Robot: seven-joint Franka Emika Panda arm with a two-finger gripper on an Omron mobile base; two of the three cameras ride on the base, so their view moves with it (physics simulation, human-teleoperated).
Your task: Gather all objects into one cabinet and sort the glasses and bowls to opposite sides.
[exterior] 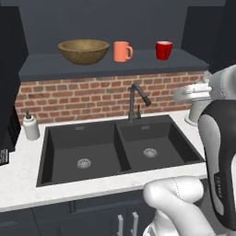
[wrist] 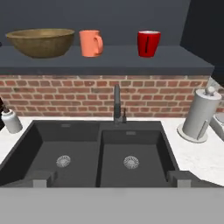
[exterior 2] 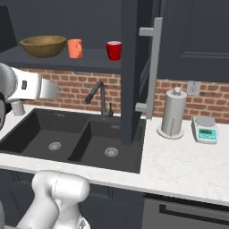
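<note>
Gripper (wrist: pixel 112 181) (jaws wide, empty) hangs over the sink (wrist: pixel 100 151); red mug (wrist: pixel 148 43) sits above, slightly right.

A kitchen with a red brick backsplash (exterior: pixel 92 97) behind a dark double sink (exterior: pixel 117 150) set in a white marble counter (exterior 2: pixel 188 161). A dark faucet (wrist: pixel 117 105) stands behind the sink, with a soap bottle (exterior: pixel 31 126) at left and a paper towel holder (exterior 2: pixel 173 112) and kitchen scale (exterior 2: pixel 205 129) at right.
</note>
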